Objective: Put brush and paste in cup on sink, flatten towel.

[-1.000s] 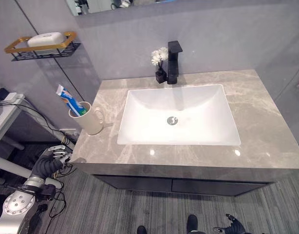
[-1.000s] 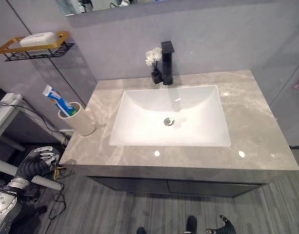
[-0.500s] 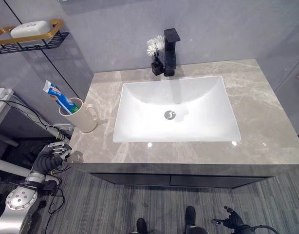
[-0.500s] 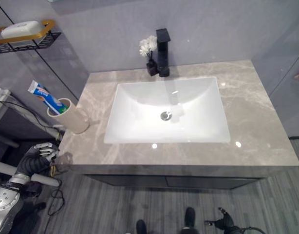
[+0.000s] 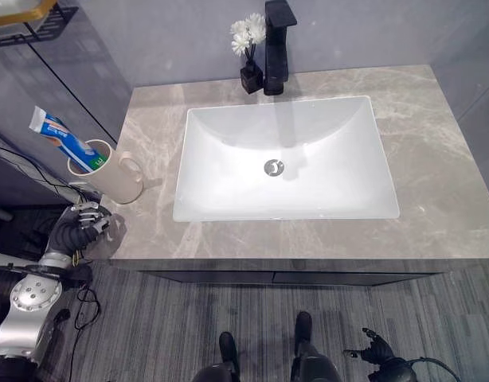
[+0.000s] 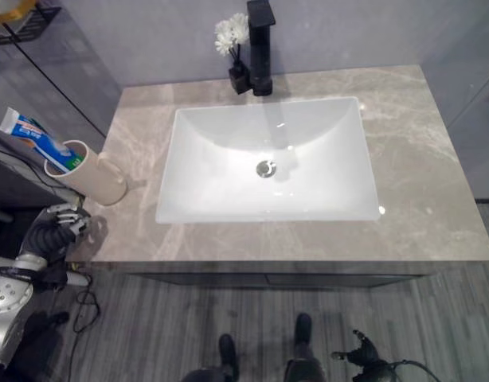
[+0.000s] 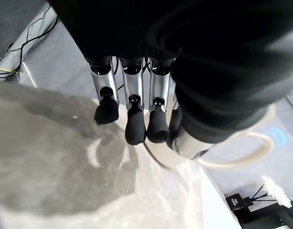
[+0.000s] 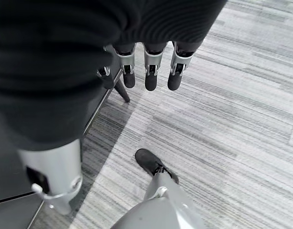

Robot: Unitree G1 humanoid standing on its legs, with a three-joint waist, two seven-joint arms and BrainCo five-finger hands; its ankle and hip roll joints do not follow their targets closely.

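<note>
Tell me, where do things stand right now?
Left hand nearly closed beside counter's corner, right hand open, low over floor. Toothpaste stands in cup. No towel seen.

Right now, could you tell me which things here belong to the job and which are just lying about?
Job:
cup
toothpaste tube, standing in the cup
sink
left hand, beside the counter's edge

Lying about:
black faucet
small vase of white flowers
wall rack

Beige cup [image 5: 109,174] on counter, toothpaste [image 5: 60,139] inside
</note>
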